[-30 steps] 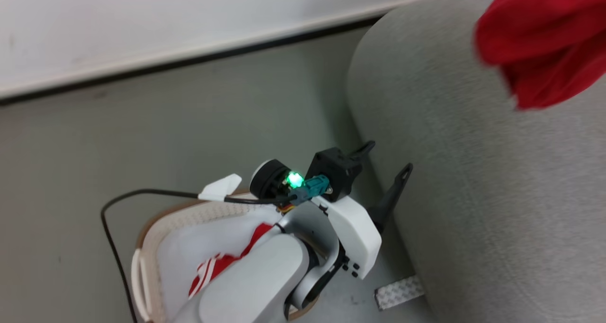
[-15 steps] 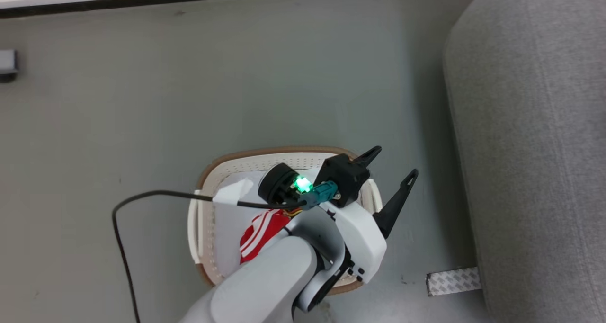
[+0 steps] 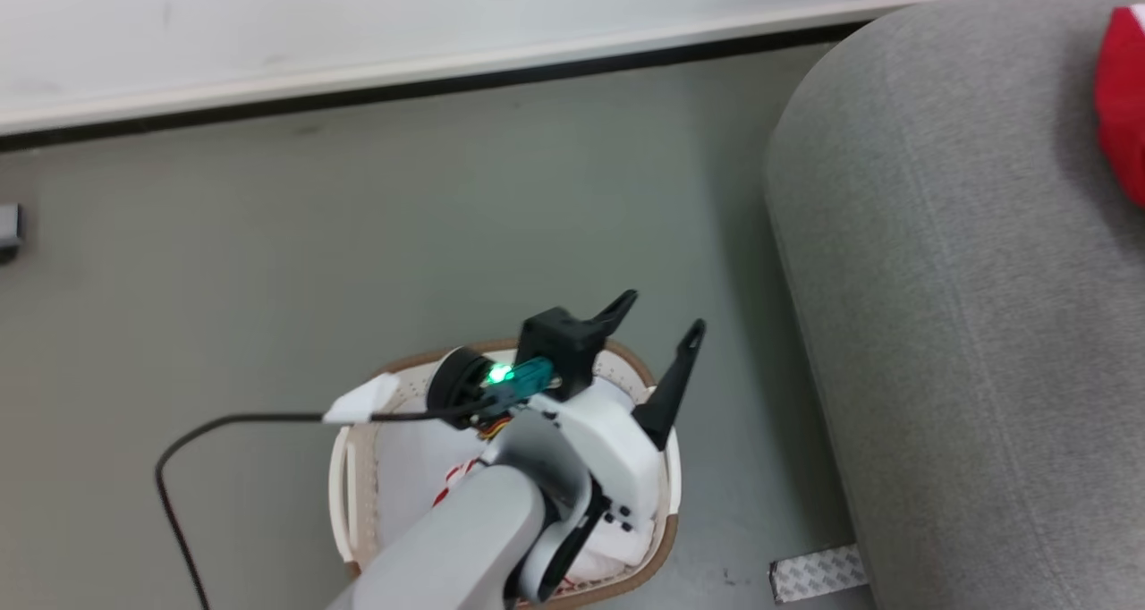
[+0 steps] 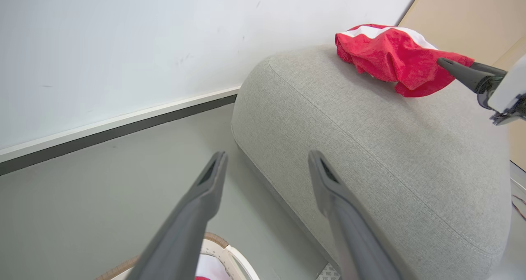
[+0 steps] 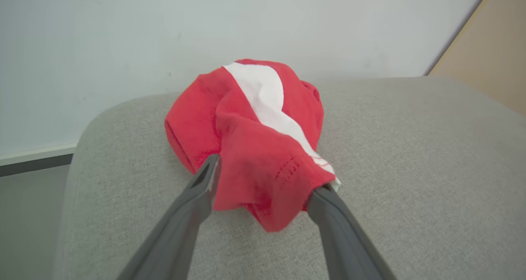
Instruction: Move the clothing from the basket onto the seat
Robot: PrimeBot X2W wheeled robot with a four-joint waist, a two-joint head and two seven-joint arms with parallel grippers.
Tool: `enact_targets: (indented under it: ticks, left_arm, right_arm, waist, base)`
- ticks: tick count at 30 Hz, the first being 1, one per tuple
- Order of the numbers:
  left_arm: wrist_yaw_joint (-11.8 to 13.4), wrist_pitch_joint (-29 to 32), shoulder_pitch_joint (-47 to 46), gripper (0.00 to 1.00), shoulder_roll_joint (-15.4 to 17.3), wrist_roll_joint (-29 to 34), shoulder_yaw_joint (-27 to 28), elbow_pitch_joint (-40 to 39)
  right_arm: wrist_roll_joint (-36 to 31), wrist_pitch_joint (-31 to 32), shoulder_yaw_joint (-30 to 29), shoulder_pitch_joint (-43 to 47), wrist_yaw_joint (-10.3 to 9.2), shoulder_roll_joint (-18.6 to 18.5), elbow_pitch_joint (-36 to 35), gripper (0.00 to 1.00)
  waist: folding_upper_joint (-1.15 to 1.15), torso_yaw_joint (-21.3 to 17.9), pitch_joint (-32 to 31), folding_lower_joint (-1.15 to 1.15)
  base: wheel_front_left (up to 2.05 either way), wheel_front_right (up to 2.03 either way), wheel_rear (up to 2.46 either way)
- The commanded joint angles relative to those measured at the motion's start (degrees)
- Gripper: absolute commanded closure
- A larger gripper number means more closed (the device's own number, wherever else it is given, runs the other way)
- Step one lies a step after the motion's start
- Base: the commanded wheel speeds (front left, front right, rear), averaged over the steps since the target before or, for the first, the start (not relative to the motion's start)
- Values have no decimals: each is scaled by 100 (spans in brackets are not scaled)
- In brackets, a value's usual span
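Right gripper (image 5: 266,175): fingers apart, the red garment (image 5: 250,120) draped between and against them on the seat (image 5: 411,148); a hem caught on a finger could drag it off on withdrawal. Left gripper (image 3: 664,313): fingers apart, above the basket (image 3: 664,547), striped clothing (image 3: 452,485) beneath it.

No legible text or labels anywhere.

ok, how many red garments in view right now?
2. One red garment bunched on the seat; one striped piece in the basket, mostly covered by the left arm, so more may be hidden.
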Motion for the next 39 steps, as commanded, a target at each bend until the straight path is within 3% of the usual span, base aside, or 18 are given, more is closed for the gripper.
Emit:
enact_targets:
  ticks: [1,10,18,26,34,39]
  left_arm:
    - [26,-61,101,0,83,-63,28,10]
    - [297,-691,818,0,277,-320,395,133]
    - [504,-1498,1627,0,485,-446,883,312]
    - [773,-1590,2679,0,679,-115,1856,-156]
    - [432,-1590,3500,0,325,497,2687,-647]
    - [217,-1590,3760,0,66,824,3093,-761]
  right_arm:
    - [-49,1,-21,146,-14,66,-103,0]
    - [77,2,-150,2102,-14,976,-2662,0]
    - [-326,0,28,3324,-14,1512,-4092,0]
    - [-752,1,275,3992,-14,1784,-4707,0]
    - [-917,0,365,4469,-14,1870,-4881,0]
    - [-683,0,439,4576,-14,1871,-4870,0]
  waist:
    - [0,-95,-146,0]
    - [0,13,-814,0]
    - [0,290,-1440,0]
    - [0,506,-1841,0]
    - [0,742,-2128,0]
    - [0,752,-2210,0]
  base:
    - [0,0,0]
    - [0,0,0]
    - [0,0,0]
    - [0,0,0]
    - [0,0,0]
    - [0,0,0]
